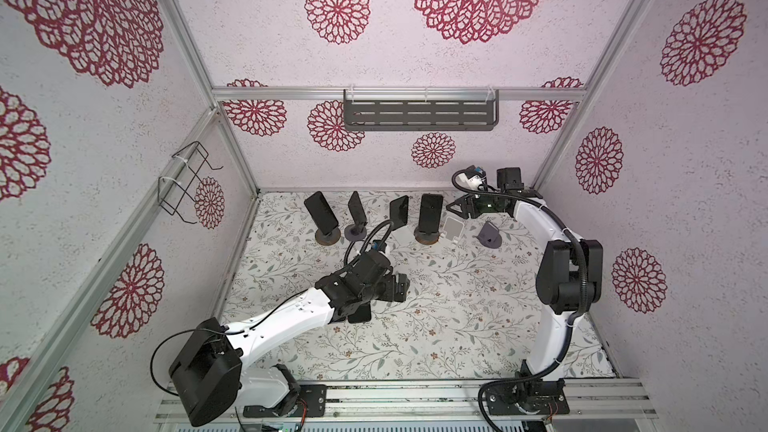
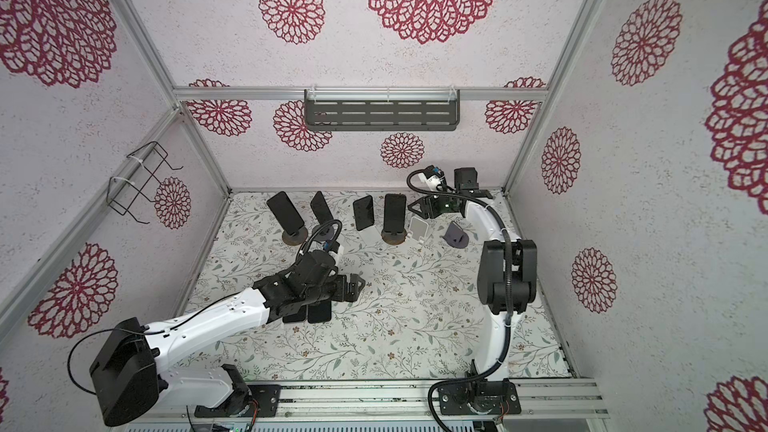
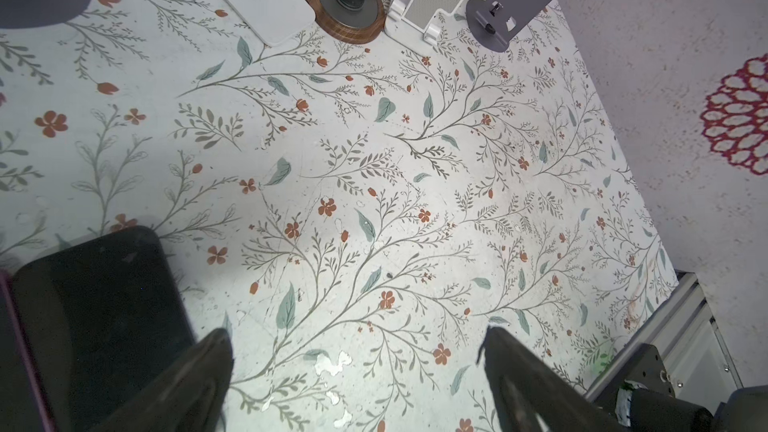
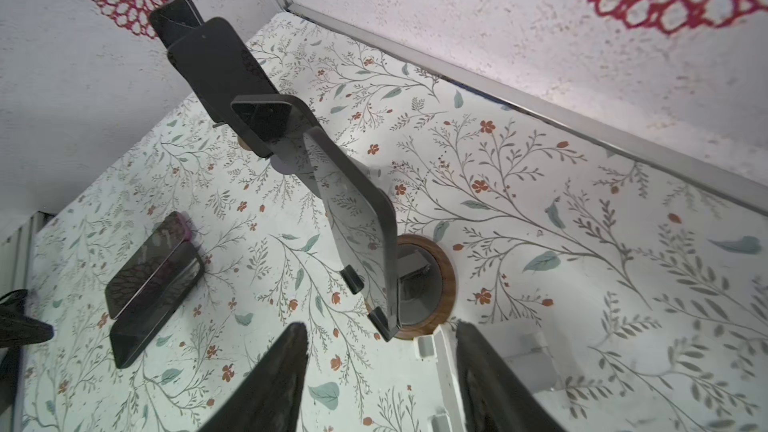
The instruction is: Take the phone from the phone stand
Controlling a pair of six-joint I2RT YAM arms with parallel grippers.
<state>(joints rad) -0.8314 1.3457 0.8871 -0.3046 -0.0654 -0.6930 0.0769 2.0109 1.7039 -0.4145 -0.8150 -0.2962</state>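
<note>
Nearest the top camera, the left arm reaches over the desk. Its left claw is spread wide and empty above bare surface, with flat phones just beside it. At the back row the right claw hangs with jaws parted, holding nothing, close to the phone that leans in its wooden-based stand. I judge that phone the target.

To do it well, square the jaws on the phone's long edges above the stand's bottom hooks. Grip firmly, then lift along the lean before drawing away, lest the stand tip.

An empty white stand sits just beside the base and crowds the approach. A neighbouring phone stands on the other side, and a grey stand is near.
</note>
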